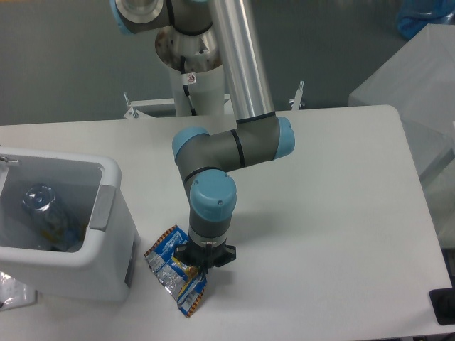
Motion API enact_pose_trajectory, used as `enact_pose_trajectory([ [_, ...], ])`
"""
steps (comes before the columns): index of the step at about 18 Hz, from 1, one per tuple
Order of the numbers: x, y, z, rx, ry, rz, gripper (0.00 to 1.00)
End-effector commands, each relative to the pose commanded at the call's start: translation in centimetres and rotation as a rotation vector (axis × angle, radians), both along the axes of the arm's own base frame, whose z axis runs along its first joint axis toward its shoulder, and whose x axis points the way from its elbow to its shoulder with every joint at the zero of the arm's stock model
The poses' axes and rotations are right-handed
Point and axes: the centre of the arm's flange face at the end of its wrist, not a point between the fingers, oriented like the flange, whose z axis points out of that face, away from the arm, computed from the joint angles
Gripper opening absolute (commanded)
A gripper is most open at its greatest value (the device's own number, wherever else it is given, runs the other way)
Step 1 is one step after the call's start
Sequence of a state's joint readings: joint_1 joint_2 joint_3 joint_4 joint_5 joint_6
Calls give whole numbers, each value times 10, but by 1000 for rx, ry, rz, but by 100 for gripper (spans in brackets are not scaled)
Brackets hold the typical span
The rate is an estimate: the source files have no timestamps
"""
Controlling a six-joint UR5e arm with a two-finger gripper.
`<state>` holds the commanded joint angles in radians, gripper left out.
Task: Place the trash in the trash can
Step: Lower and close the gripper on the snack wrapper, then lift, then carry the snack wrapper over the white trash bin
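The blue foil snack bag (pixel 173 275) with yellow-red print lies crumpled on the white table, just right of the trash can. My gripper (pixel 201 264) points straight down onto the bag's right edge and looks shut on it. The wrist hides most of the fingers. The trash can (pixel 108 213) is a white boxy bin at the left edge, with a grey tab on its right rim. A small clear wrapper (pixel 10 291) lies on the table at the bottom left corner, beside the bin.
A clear plastic bottle (pixel 44 207) lies inside the bin. The arm's base column (pixel 192 78) rises at the back of the table. A dark object (pixel 444 305) sits at the table's bottom right corner.
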<state>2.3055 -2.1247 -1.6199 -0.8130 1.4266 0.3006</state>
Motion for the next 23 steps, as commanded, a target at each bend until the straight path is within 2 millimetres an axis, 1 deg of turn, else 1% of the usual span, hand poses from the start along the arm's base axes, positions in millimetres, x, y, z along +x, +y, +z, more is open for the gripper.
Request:
enact_pose_trajectory([
  [2,-3,-3,19,24,20,3,6],
  [3,-5,-4,32,42,35,7,6],
  [4,-6,-7,52,64,56,9,6],
  [6,-13,-15,87,112,87,26,6],
  [8,-12,-15,118,172,98,20,6],
  [9,-16,-14,129,197,102,22,6],
  [10,-20,-14,144,223,113,24,6],
  [12,-32,-15,179,277,151,39,6],
  [14,-38,-17,213,333,179,46,6],
  [16,-40,-21,241,379,200,45,6],
  [18,-38,-21,266,420,226,50,6],
  [20,-37,-21,295,470,227,123,6],
  [23,-36,-21,330,533,221,212,7],
])
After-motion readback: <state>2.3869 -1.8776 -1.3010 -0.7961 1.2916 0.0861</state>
